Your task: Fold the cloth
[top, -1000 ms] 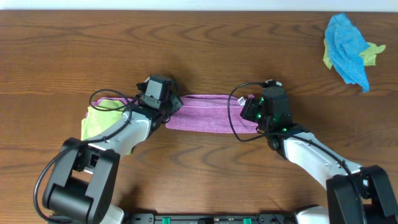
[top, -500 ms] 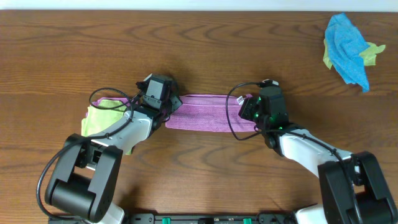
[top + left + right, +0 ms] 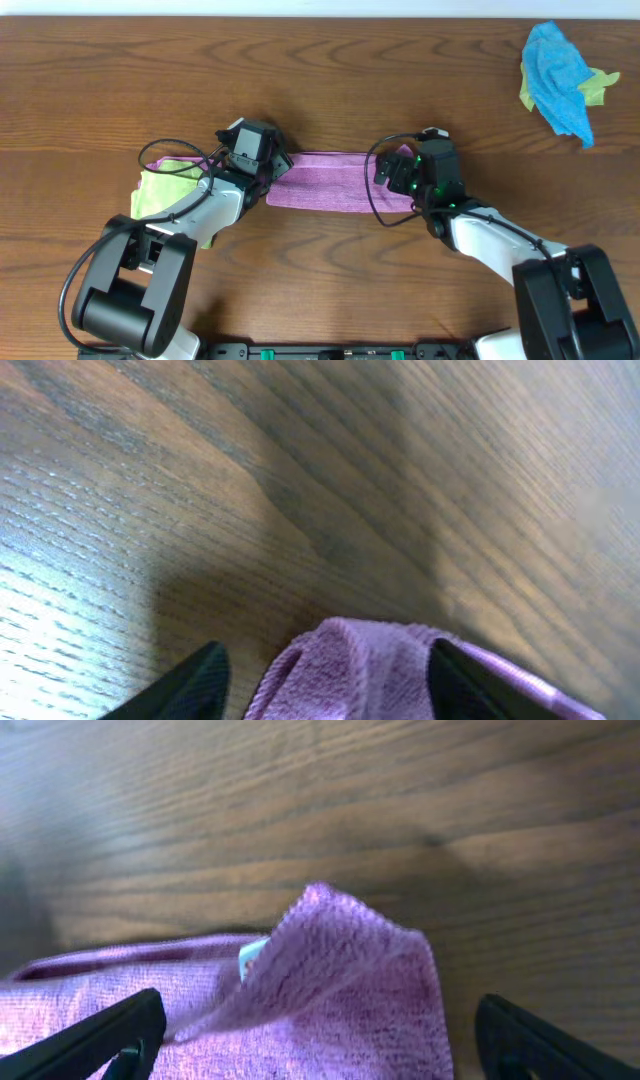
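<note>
Overhead and wrist views of a wooden table (image 3: 330, 60) with both arms at a purple cloth (image 3: 335, 182).

The cloth lies as a long, narrow strip across the middle of the table, between the two grippers.

**Left gripper** (image 3: 268, 168): it is at the strip's left end. In the left wrist view its fingers (image 3: 185, 685) are partly closed. The end of the cloth (image 3: 350, 665) humps up and fills the space between them, but it is not pinched.

**Right gripper** (image 3: 392, 172): it is at the strip's right end. In the right wrist view its fingers (image 3: 110, 1030) are spread wide. The folded corner of the cloth (image 3: 330, 980), with a small white tag showing, lies loose between them and touches neither finger.

**Other cloths:**
- A green cloth (image 3: 160, 188) lies flat beneath the left arm, just beside the strip's left end.
- A crumpled blue cloth (image 3: 557, 75) lies on a yellow cloth (image 3: 598, 88) at the far right corner, well apart from the arms.
</note>
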Tool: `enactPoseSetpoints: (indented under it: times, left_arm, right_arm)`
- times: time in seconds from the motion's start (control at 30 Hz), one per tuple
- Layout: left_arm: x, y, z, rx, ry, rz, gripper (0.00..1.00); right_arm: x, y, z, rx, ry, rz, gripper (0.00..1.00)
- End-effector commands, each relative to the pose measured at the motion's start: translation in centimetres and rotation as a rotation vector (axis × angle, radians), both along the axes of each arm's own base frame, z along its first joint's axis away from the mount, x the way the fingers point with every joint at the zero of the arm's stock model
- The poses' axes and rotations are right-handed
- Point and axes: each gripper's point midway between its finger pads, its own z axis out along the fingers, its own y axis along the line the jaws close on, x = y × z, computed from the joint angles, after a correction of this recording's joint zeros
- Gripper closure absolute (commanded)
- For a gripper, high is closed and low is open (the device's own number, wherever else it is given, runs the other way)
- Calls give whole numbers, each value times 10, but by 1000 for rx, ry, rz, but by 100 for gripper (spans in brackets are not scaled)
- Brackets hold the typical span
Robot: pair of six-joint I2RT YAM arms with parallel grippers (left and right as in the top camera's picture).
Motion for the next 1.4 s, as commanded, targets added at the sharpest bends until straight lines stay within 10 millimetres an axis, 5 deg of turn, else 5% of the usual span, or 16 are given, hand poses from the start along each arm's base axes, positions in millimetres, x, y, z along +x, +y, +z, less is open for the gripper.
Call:
enactPoseSetpoints:
  times: [0.0,0.3,0.6,0.73,1.07,1.37]
  left_arm:
    - [5,1,10,23,-26,-35,29]
    - [-13,8,44,52,-35,-70,29]
    - [-19,1,75,-1,-86,-90,36]
    - [-19,-9,70,-30,-75,-105,41]
    - [-29,-32,31,-38,26,-117,94]
    - [-33,-30,-1,-18,105,-96,94]
  right_arm:
    - [4,-2,24,17,-47,-4,1]
    - [-31,-12,60,36,-10,-36,1]
    - [-88,-23,46,84,221,-130,1]
    - [-101,-16,40,155,307,-154,1]
    - [-104,-9,41,237,344,-197,1]
    - [-106,-13,23,237,379,-252,1]
